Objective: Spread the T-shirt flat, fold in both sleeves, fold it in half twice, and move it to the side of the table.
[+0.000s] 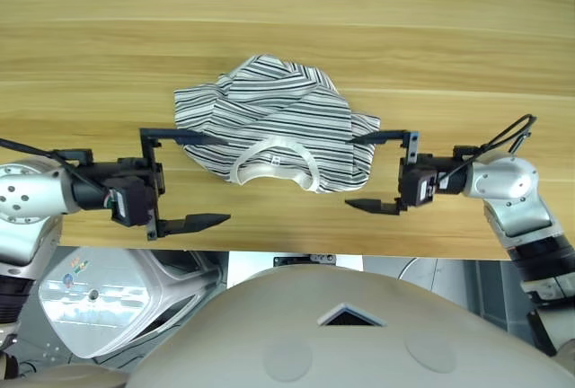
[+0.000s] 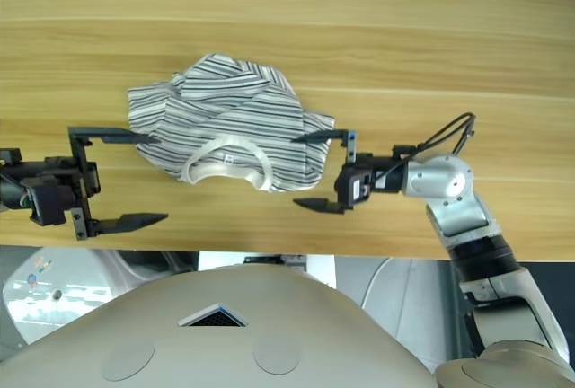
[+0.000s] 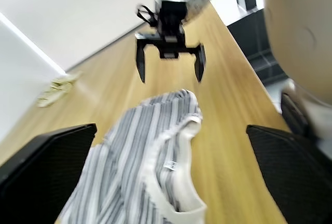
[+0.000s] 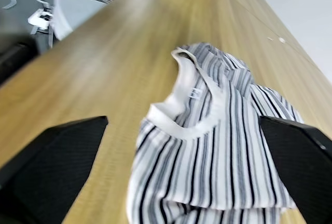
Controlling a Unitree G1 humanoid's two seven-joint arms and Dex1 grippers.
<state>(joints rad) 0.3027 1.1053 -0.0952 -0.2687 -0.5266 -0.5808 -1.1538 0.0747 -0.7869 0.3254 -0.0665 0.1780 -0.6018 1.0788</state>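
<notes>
Striped T-shirt (image 1: 274, 127) in a crumpled heap near the front edge of the wooden table (image 1: 287, 29), white collar toward the robot, sleeves lost among the folds. Left gripper (image 1: 225, 180) and right gripper (image 1: 350, 172) flanking it, fingers wide apart, holding nothing. Far fingertips over the cloth's edges, contact hard to judge.

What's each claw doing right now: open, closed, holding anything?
Left claw: open, holding nothing, at the left edge of the striped T-shirt.
Right claw: open, holding nothing, at the shirt's right edge.
</notes>
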